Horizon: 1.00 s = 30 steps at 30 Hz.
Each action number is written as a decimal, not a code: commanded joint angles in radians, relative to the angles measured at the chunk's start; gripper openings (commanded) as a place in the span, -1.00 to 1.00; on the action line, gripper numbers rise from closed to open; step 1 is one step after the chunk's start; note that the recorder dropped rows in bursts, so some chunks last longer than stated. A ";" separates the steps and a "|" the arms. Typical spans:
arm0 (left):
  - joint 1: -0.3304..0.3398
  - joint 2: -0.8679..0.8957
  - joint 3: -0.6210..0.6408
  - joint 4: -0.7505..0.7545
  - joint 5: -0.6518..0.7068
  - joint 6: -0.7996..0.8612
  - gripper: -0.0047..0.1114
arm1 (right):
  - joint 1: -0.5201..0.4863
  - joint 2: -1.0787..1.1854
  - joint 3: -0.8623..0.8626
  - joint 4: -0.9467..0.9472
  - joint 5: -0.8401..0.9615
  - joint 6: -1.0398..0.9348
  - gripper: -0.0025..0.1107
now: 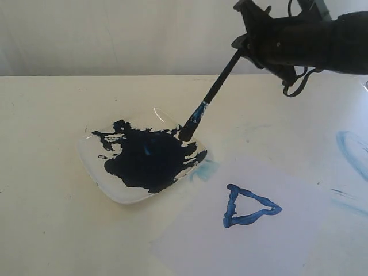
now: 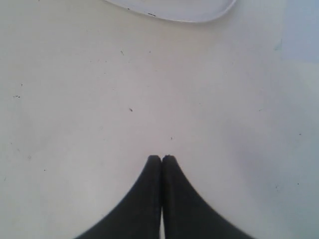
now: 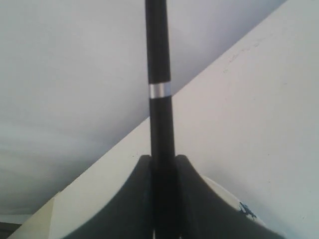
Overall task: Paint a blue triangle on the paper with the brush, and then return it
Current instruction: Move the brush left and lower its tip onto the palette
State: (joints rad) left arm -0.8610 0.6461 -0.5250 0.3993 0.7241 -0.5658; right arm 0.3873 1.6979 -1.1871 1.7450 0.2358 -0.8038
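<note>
The blue triangle (image 1: 248,206), a wobbly outline of glossy blue strokes, lies on the pale paper (image 1: 247,241) at the lower right. My right gripper (image 1: 244,49) hangs high at the upper right, shut on the black brush (image 1: 214,92), which slants down to the left. Its blue-stained tip (image 1: 187,133) moves above the right rim of the clear dish (image 1: 95,172), at the edge of the dark paint puddle (image 1: 146,161). The right wrist view shows the brush handle (image 3: 159,59) with its pale ring (image 3: 160,91) between the fingers (image 3: 137,199). My left gripper (image 2: 161,158) is shut on nothing above bare table.
A pale-blue curved smear (image 1: 352,150) marks the table at the far right edge. A light blue stain (image 1: 206,170) sits beside the dish's right corner. The dish's rim (image 2: 199,15) shows in the left wrist view. A white backdrop rises behind the table.
</note>
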 commanded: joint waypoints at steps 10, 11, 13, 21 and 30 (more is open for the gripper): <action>0.002 -0.007 0.006 -0.011 0.002 0.006 -0.92 | 0.075 0.205 -0.118 -0.001 -0.089 0.184 -0.96; 0.002 -0.007 0.006 -0.011 0.002 0.006 -0.92 | 0.085 0.219 -0.132 -0.001 -0.106 0.189 -0.96; 0.002 -0.007 0.006 -0.011 0.002 0.006 -0.92 | 0.105 0.242 -0.158 -0.001 -0.136 0.192 -0.96; 0.002 -0.007 0.006 -0.011 0.002 0.006 -0.92 | 0.203 0.316 -0.220 -0.001 -0.317 0.268 -0.96; 0.002 -0.007 0.006 -0.022 0.002 0.006 -0.92 | 0.285 0.362 -0.231 -0.012 -0.428 0.367 -0.96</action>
State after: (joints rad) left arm -0.8610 0.6461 -0.5250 0.3847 0.7220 -0.5631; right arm 0.6561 2.0447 -1.4046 1.7460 -0.1727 -0.4566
